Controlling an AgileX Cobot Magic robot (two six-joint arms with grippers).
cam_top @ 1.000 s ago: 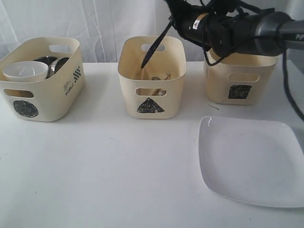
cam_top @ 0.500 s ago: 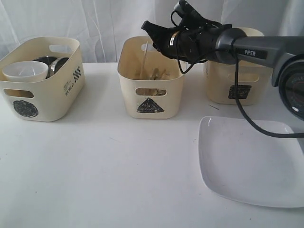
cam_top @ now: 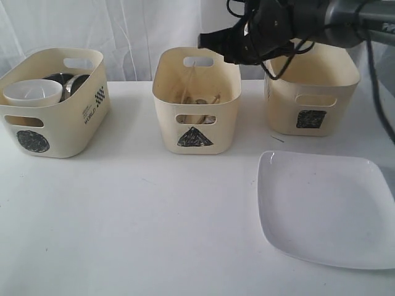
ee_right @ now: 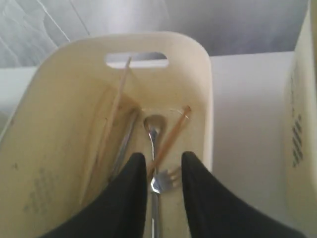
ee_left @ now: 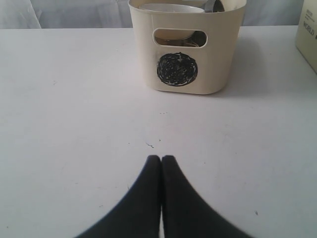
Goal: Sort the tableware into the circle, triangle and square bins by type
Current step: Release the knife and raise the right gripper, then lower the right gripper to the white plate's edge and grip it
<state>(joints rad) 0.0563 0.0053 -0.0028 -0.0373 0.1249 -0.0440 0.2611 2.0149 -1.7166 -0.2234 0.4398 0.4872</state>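
- Cream plastic made up all three bins, which stood in a row at the back of a white table.
- The circle bin stood farthest left, with a scribbled black disc on its front wall. A white bowl sat high inside it, upright, with dark steel dishes just behind; I could not tell mugs from bowls.
- The left gripper hung low over bare table in front of that bin, its black fingertips pressed together and gripping nothing.
- The triangle bin stood in the middle and held the cutlery. One pale wooden chopstick leaned against its wall towards the handle slot, and a browner chopstick lay slanted on the floor. A shiny steel spoon lay bowl-up beside a grey steel knife, with the fork close by its handle.
- The right gripper hovered above this bin, its fingers spread and empty.
- The square bin stood on the right; its inside was hidden.
- The large white square plate, glossy with rounded corners, lay flat on the table in front of the square bin, outside every bin.
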